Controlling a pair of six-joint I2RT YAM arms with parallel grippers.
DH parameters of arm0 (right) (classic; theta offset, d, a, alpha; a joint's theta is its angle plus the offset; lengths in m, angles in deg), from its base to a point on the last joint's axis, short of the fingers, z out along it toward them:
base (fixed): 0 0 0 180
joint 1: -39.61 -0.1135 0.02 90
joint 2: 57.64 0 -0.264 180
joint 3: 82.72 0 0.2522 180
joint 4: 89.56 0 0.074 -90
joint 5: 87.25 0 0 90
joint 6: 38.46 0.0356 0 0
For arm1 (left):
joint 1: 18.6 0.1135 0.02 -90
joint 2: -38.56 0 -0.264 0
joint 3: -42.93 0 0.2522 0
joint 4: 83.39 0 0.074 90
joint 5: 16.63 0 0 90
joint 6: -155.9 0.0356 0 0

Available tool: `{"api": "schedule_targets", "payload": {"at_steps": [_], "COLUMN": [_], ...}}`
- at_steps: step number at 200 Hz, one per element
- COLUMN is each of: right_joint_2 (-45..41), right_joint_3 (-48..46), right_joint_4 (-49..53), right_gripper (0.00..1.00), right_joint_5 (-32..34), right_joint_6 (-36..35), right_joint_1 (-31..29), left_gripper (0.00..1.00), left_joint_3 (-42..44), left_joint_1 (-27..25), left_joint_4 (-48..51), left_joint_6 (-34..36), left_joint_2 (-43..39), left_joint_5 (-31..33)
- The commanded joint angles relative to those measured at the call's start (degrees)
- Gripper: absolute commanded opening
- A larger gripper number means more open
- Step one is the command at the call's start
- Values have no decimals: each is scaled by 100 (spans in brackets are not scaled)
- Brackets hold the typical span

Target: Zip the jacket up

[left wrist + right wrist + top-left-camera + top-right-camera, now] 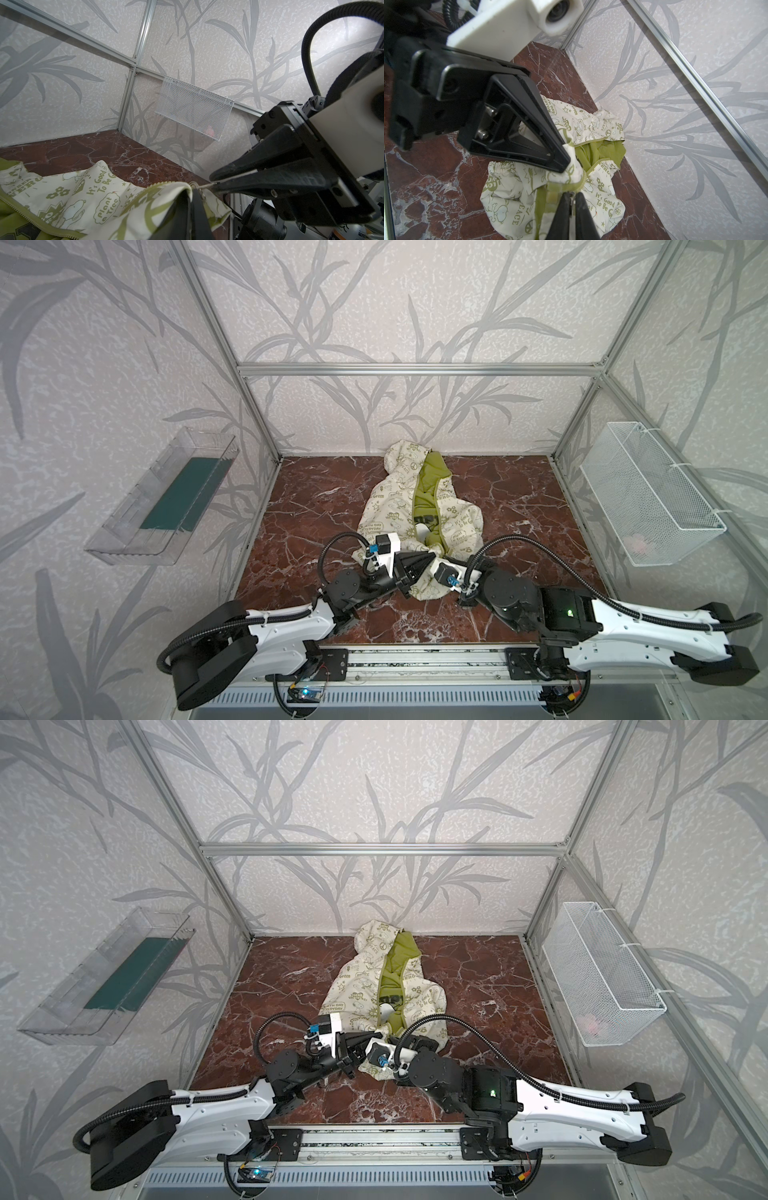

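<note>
Right wrist view: we see the left gripper (566,161) pinched tight on the jacket (591,124), right gripper (572,195) nipping the zipper pull (572,205); jacket lies mid-table (316,506), hood (409,456) toward twelve o'clock.

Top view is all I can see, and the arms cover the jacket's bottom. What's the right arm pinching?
Observer: The right gripper has its jaws shut on the metal zipper pull.
Operator: And the left one?
Observer: The left gripper clamps the bunched hem of the jacket, right beside the pull.
Operator: Where's the slider?
Observer: The slider sits at the very bottom, against the hem.
</note>
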Motion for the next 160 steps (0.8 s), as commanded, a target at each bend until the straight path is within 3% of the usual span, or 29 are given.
{"api": "schedule_targets", "payload": {"at_steps": [1,26,50,93,160], "right_joint_2": [18,92,128,13,136], "right_joint_3": [96,129,140,66,-66], "right_joint_4": [116,138,154,-99,-636], "right_gripper": [10,9,0,0,0], "right_joint_5": [-39,-142,-184,-135,-787], "right_joint_6": [109,159,180,164,75], "right_joint_1": [32,67,95,223,851], "left_gripper": [0,0,0,0,0], "left_joint_3": [28,35,59,114,258], "left_joint_1": [-17,-23,-23,-23,-23], "left_joint_4": [-207,-205,-204,-48,1070], "left_joint_6": [69,71,71,62,105], "left_joint_2": [-40,-38,-67,-200,-965], "left_joint_5": [48,61,70,50,32]}}
